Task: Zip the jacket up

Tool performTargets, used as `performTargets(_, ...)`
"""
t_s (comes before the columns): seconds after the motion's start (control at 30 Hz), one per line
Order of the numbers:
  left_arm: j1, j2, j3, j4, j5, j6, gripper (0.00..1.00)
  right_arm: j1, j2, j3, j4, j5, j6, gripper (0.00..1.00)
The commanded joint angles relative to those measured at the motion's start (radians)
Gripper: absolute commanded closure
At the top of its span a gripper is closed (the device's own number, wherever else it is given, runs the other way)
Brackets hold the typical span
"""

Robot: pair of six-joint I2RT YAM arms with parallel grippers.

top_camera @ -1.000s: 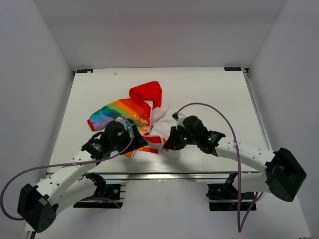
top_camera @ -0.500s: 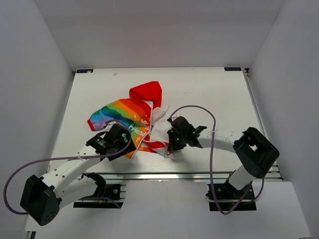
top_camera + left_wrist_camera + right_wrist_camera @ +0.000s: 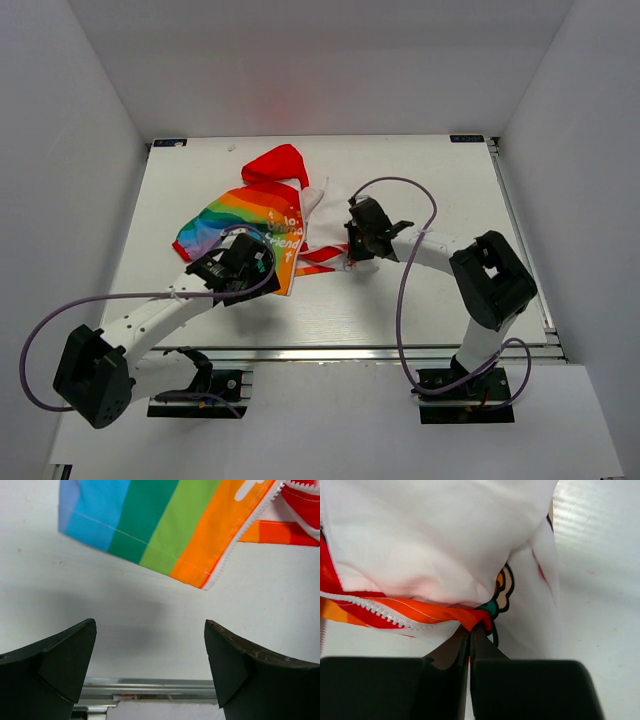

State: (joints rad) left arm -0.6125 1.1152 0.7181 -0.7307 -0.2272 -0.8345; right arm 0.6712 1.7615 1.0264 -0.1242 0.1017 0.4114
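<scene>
The left jaws stand as wide apart as they go and hold nothing, with the dark fingers [image 3: 65, 655] low over bare bench [image 3: 430, 180] just on the near side of the jacket [image 3: 270, 215]. The jacket lies rumpled around the middle of the bench, with its red hood [image 3: 280, 165] toward the far edge. Nearest those open jaws is the rainbow panel [image 3: 165, 525], lying flat. A line of white zipper teeth [image 3: 244, 534] runs bare along its orange edge and meets nothing.

Further right, a second row of teeth [image 3: 385, 614] runs along the red-orange trim under the white body [image 3: 445, 540], also unjoined. The right jaws are closed tight on a pinch of that orange trim at the bottom corner (the cloth runs straight in between the fingers).

By my reading, nothing is zipped yet. The front is open and the two halves lie apart, so this looks like the arranging stage. What remains is to bring the two bottom ends together, seat one in the slider (which I cannot find in any view) and draw it up to the collar.
</scene>
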Motion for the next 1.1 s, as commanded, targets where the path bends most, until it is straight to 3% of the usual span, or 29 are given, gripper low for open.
performTargets(0.0, 0.0, 0.035, 0.029, 0.057, -0.029, 0.079, 0.02, -0.012, -0.052, 0.043, 0.003, -0.014, -0.136, 1.0)
performTargets(0.23, 0.005, 0.185, 0.03, 0.253, 0.084, 0.176, 0.02, -0.012, -0.2, -0.037, -0.015, -0.217, -0.221, 1.0)
performTargets(0.4, 0.005, 0.291, 0.064, 0.29, 0.08, 0.195, 0.02, -0.012, -0.229, -0.054, -0.028, -0.301, -0.224, 1.0)
performTargets(0.63, 0.005, 0.386, 0.072, 0.294, 0.048, 0.196, 0.03, -0.012, -0.255, -0.066, -0.011, -0.313, -0.206, 1.0)
performTargets(0.8, 0.003, 0.431, 0.067, 0.297, 0.028, 0.198, 0.12, -0.012, -0.261, -0.075, -0.02, -0.297, -0.198, 1.0)
performTargets(1.07, -0.01, 0.468, 0.037, 0.283, 0.012, 0.216, 0.12, -0.012, -0.263, -0.083, -0.026, -0.264, -0.192, 1.0)
